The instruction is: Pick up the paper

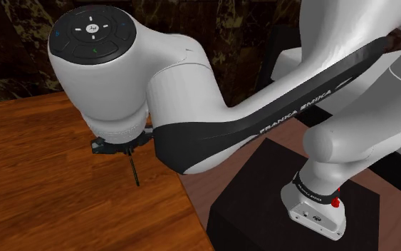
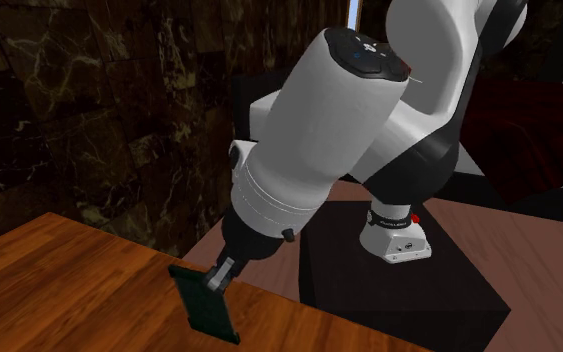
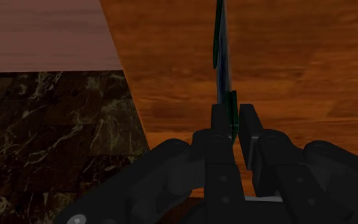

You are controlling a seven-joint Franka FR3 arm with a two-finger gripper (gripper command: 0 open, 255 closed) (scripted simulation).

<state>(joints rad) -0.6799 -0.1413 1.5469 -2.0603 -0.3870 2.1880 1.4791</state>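
Note:
The paper is a thin dark green sheet, and my gripper is shut on its upper edge. In the shoulder view the paper hangs edge-on below the gripper, just over the wooden table near its edge. From the wrist, the paper runs straight out from between the two black fingers, seen as a narrow dark strip, with the gripper closed around its near end. Whether its lower corner touches the wood is unclear.
The wooden table's edge lies close beside the gripper, with reddish floor past it. A dark marbled wall stands behind the table. The black stand sits at the shoulder view's lower right.

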